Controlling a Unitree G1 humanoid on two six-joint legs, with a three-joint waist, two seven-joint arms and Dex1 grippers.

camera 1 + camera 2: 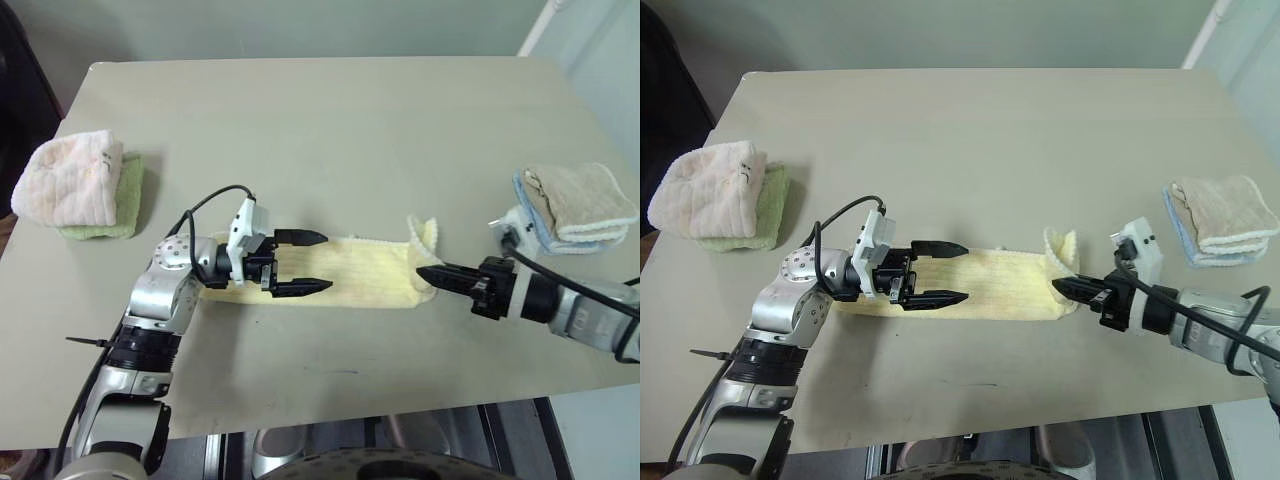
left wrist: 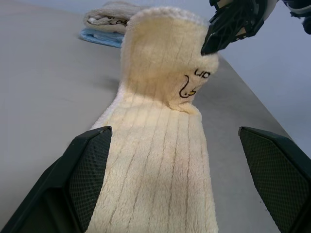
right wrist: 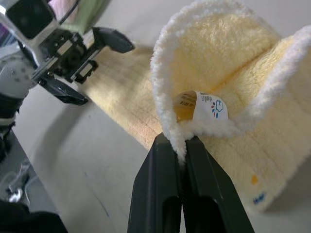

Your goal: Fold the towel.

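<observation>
The pale yellow towel [image 1: 350, 275] lies as a long strip across the front middle of the table [image 1: 320, 120]. Its right end is lifted and curled upward, showing a small label [image 3: 201, 107] and dark handwritten marks [image 2: 192, 82]. My right gripper [image 1: 425, 272] is shut on the whitish edge of that raised end [image 3: 167, 116]. My left gripper [image 1: 326, 262] is open over the towel's left part, pointing along the strip toward the right gripper, one finger on either side of the strip.
A pink-white folded towel [image 1: 68, 180] rests on a green cloth [image 1: 125, 205] at the table's left edge. A beige folded towel [image 1: 580, 200] sits on a blue one at the right edge. The front table edge runs close below both arms.
</observation>
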